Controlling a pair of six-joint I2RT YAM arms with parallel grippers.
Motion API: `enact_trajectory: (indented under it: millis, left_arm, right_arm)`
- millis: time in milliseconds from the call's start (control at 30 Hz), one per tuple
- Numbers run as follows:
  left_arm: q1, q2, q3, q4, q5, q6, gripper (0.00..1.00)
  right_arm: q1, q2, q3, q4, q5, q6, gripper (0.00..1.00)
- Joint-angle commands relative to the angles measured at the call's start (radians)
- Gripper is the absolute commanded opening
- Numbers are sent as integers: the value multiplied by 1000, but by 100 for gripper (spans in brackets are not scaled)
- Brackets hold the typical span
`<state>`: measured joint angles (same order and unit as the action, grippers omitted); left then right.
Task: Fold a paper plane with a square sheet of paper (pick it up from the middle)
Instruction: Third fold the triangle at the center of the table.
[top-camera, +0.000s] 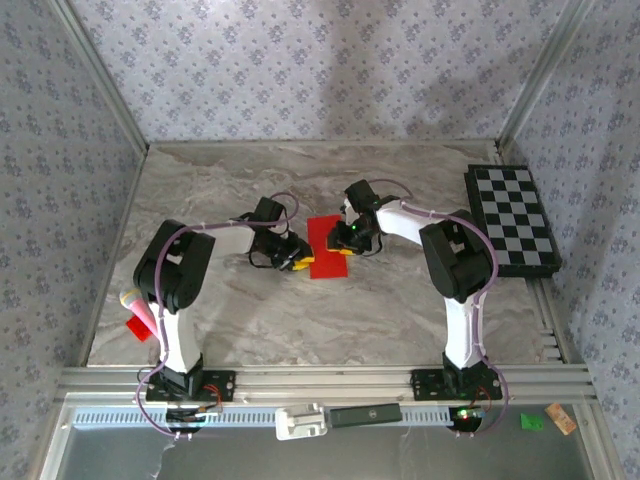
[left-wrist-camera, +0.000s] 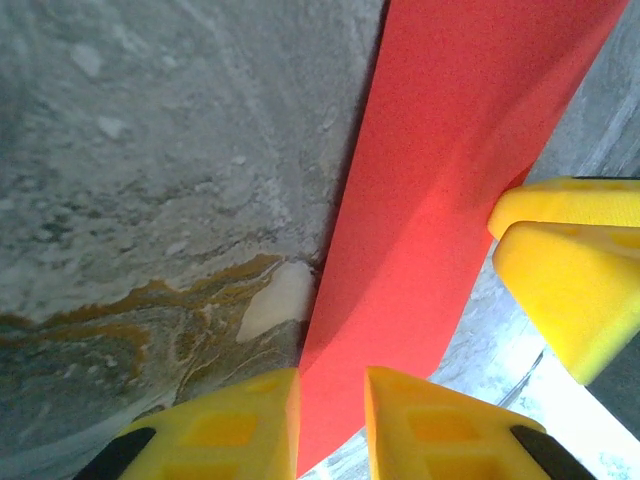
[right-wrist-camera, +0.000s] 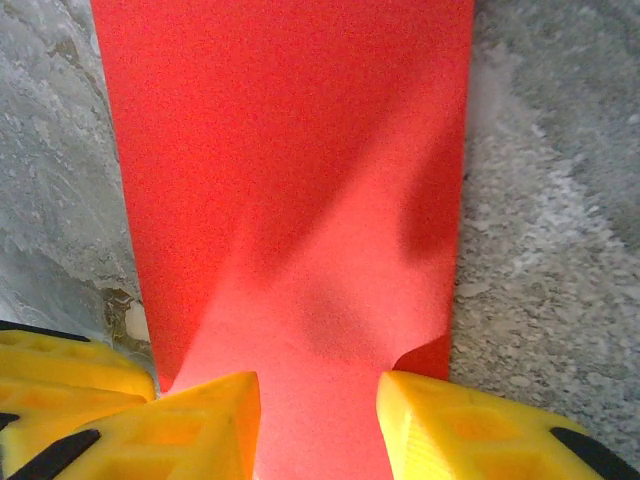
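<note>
The square sheet of paper (top-camera: 328, 250) is a bright red, folded oblong lying on the marble table between the two arms. My left gripper (top-camera: 298, 262) is at its left lower edge. In the left wrist view the red strip (left-wrist-camera: 450, 150) runs down between my yellow fingers, and the left gripper (left-wrist-camera: 332, 385) is partly open. My right gripper (top-camera: 347, 240) is at the paper's right side. In the right wrist view the paper (right-wrist-camera: 300, 180) humps up into the right gripper (right-wrist-camera: 318, 385), which is partly open over the paper. The right gripper's fingers (left-wrist-camera: 570, 280) stand close by.
A black-and-white chequered board (top-camera: 512, 220) lies at the table's right edge. A small red scrap (top-camera: 140, 327) and a pink-and-yellow object (top-camera: 130, 298) sit beside the left arm. Patterned walls close in three sides, and a metal rail (top-camera: 330, 382) runs along the near edge.
</note>
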<state>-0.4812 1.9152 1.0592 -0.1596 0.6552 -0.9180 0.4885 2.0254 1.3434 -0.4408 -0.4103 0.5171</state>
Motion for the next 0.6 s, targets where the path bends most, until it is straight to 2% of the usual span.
enact_trajectory:
  millis: [0,333,467,567]
  left_arm:
    - [-10,25,32,-36,35,28,25]
    - [-12,18,41,-46,44,40,29]
    - [-13,-12,64,-169,-67,98,29]
    - [-20,-25,68,-213,-111,123,30]
  right_arm:
    - [-7,59,-31,-38,33,14,40]
    - [-8,62,-32,-35,28,15,40]
    - [-10,64,-36,-30,32,18,40]
    - [-9,65,-38,-30,33,17,40]
